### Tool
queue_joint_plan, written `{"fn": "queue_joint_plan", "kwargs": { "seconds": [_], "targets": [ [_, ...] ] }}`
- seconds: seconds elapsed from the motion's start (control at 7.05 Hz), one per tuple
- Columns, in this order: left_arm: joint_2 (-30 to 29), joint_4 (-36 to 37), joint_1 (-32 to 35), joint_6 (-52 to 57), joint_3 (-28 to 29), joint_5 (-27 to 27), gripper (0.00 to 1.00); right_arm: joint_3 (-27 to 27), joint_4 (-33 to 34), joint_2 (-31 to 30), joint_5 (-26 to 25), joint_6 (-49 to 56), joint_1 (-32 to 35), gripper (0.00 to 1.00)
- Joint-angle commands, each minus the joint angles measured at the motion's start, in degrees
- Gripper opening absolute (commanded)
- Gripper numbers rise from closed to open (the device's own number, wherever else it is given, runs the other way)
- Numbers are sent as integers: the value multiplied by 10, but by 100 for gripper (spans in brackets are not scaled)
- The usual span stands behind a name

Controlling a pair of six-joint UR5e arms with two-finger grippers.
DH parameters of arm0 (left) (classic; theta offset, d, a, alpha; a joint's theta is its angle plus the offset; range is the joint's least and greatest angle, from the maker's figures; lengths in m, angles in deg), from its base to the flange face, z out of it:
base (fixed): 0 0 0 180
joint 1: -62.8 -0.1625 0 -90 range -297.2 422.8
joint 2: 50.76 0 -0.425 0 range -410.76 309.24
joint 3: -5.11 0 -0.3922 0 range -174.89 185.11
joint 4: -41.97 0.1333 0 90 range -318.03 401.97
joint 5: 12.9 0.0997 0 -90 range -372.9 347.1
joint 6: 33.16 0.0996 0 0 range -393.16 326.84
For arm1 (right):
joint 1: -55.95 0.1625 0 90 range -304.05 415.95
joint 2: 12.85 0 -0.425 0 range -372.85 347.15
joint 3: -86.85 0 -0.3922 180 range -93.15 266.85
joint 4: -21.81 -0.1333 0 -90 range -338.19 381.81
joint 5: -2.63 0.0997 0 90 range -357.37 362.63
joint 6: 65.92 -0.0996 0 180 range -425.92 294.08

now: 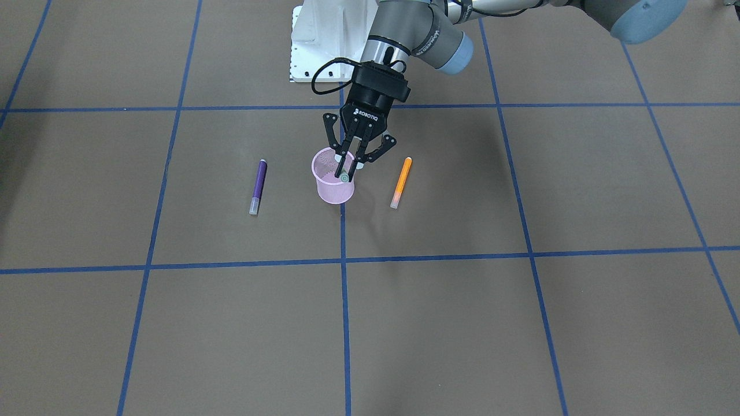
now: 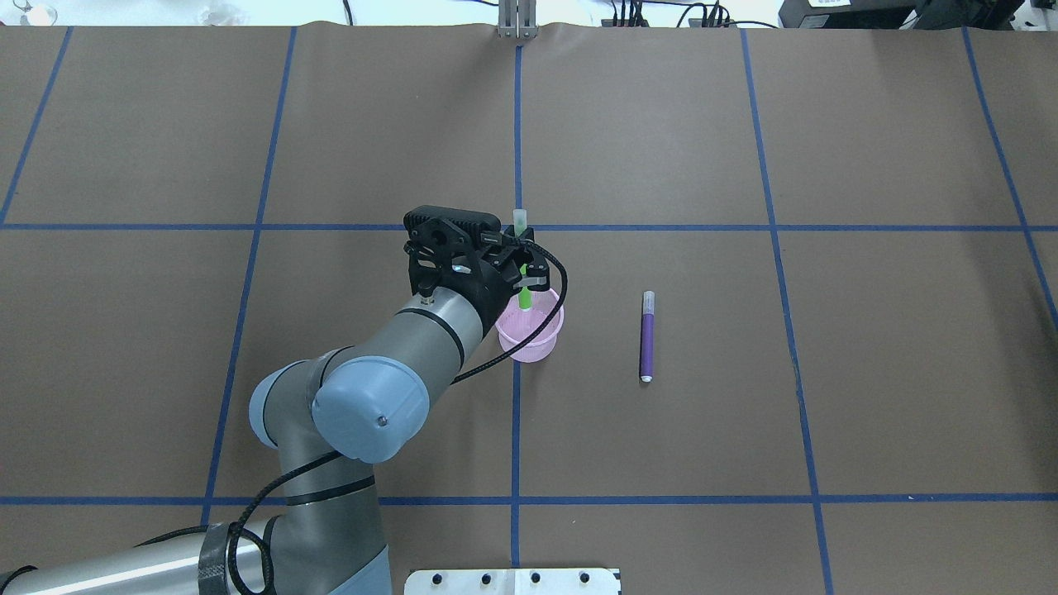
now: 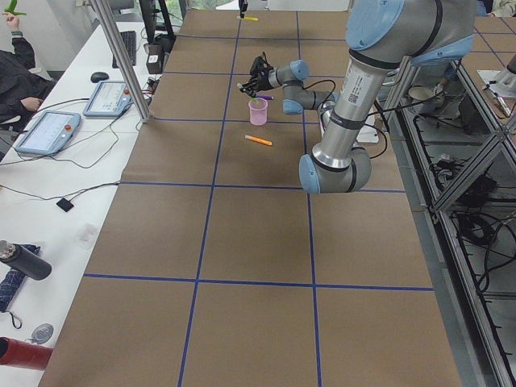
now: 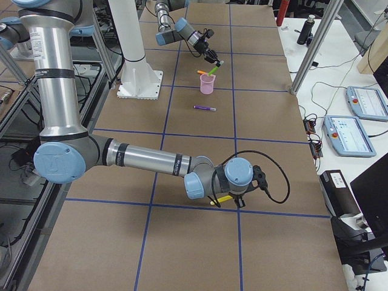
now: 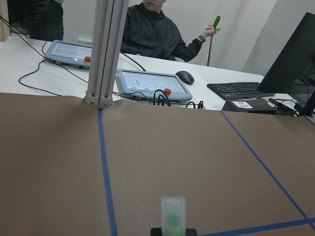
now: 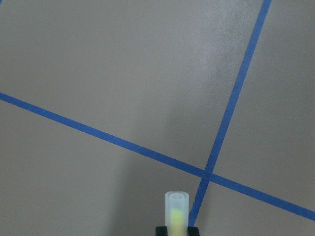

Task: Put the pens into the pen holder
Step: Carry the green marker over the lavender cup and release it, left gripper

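Note:
The pink mesh pen holder (image 1: 334, 189) stands near the table's middle (image 2: 533, 340). My left gripper (image 1: 347, 169) is shut on the green pen (image 2: 524, 295), which is tilted, its lower end inside the holder's mouth; its whitish cap (image 5: 173, 216) shows in the left wrist view. The purple pen (image 1: 258, 186) lies beside the holder (image 2: 647, 337). The orange pen (image 1: 401, 182) lies on the holder's other side, hidden by my arm in the overhead view. My right gripper (image 4: 233, 199) is far off near the table's end, shut on a yellow pen (image 6: 177, 211).
The white robot base plate (image 1: 318, 40) is behind the holder. Blue tape lines (image 2: 517, 413) grid the brown table. An aluminium post (image 5: 106, 49), teach pendants (image 5: 152, 83) and a seated person (image 5: 157, 34) are beyond the far table edge.

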State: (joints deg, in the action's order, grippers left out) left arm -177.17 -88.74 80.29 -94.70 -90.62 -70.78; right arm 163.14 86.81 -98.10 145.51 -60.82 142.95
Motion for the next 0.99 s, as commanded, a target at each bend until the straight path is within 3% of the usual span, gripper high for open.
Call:
{"fn": "queue_joint_plan", "kwargs": {
  "seconds": [0.0,0.14,0.28,0.43,0.57,0.85],
  "targets": [
    [-1,-2,-11,-3,2,0,0,1,0,0,0,0,3,0],
    [0,-2,-12,-3,13,1,0,2,-1,1,0,0,3,0],
    [-2,-7,-12,-5,21,2,13,8,0,1,1,0,3,0],
    [-6,-6,-12,-3,21,1,48,9,-1,1,4,0,3,0],
    [-7,-4,-12,-1,20,1,96,11,-6,2,7,-1,3,0],
    [-6,-2,-10,-2,-16,-9,100,55,-7,0,6,-13,5,0]
  ]
}}
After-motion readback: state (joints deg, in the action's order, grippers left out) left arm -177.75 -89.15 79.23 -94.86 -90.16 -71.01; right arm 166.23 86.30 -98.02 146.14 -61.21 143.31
